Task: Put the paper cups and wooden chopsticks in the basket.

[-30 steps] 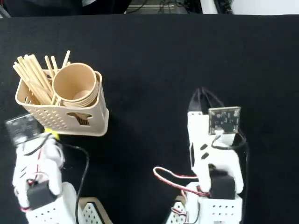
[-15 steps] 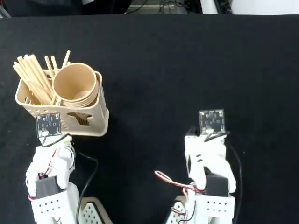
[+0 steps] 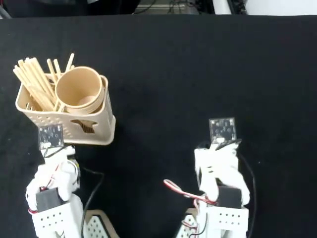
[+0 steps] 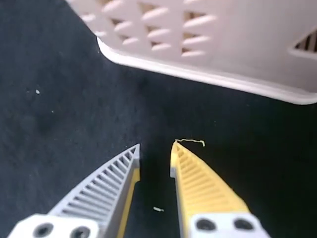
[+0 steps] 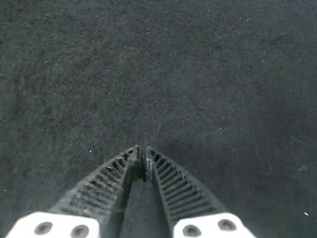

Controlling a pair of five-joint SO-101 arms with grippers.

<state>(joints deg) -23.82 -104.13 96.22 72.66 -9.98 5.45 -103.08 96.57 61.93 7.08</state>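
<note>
A beige slotted basket (image 3: pixel 64 126) stands at the left of the black table. Stacked paper cups (image 3: pixel 79 89) sit upright inside it, and a bundle of wooden chopsticks (image 3: pixel 34 82) leans out of its left half. The left arm (image 3: pixel 52 168) is folded back just in front of the basket. My left gripper (image 4: pixel 156 146) hovers over bare cloth near the basket's lower wall (image 4: pixel 213 74), narrowly open and holding nothing. The right arm (image 3: pixel 220 163) is folded back at the near right. My right gripper (image 5: pixel 142 148) is shut and empty above the cloth.
A black cloth (image 3: pixel 198 64) covers the whole table. Loose cables (image 3: pixel 181 188) lie by the arm bases at the near edge. A few pale specks (image 4: pixel 157 209) dot the cloth near the left gripper.
Both arms have drawn back toward their bases. The left wrist swung rightward to face the basket's front, and the right gripper pulled in from mid-table. Basket contents are unmoved.
</note>
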